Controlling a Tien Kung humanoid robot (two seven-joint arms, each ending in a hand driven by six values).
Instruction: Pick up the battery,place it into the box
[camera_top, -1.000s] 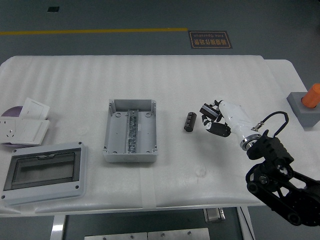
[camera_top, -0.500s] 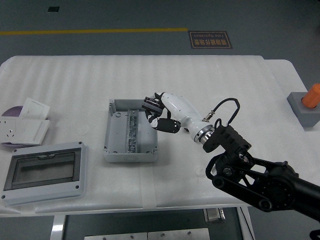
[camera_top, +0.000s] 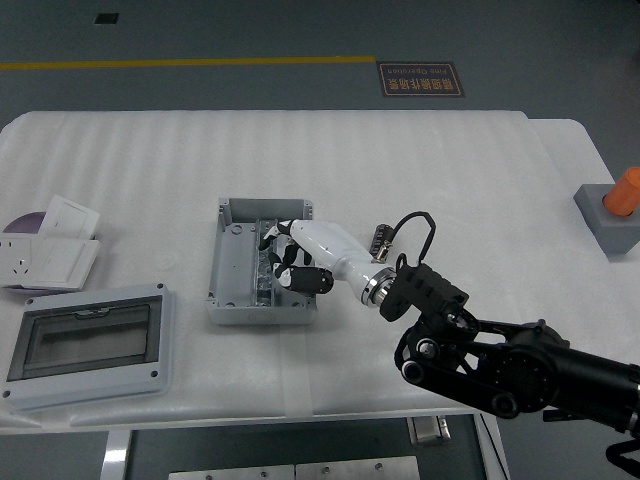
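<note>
One grey box lies open; right hand inside it, fingers curled, grip unclear.

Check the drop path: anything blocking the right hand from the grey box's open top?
Nothing visible. The right hand is over the box, reaching inside beside the metal rail. The lid lies apart on the table, left of the box. The battery itself is hidden, presumably within the hand.
</note>
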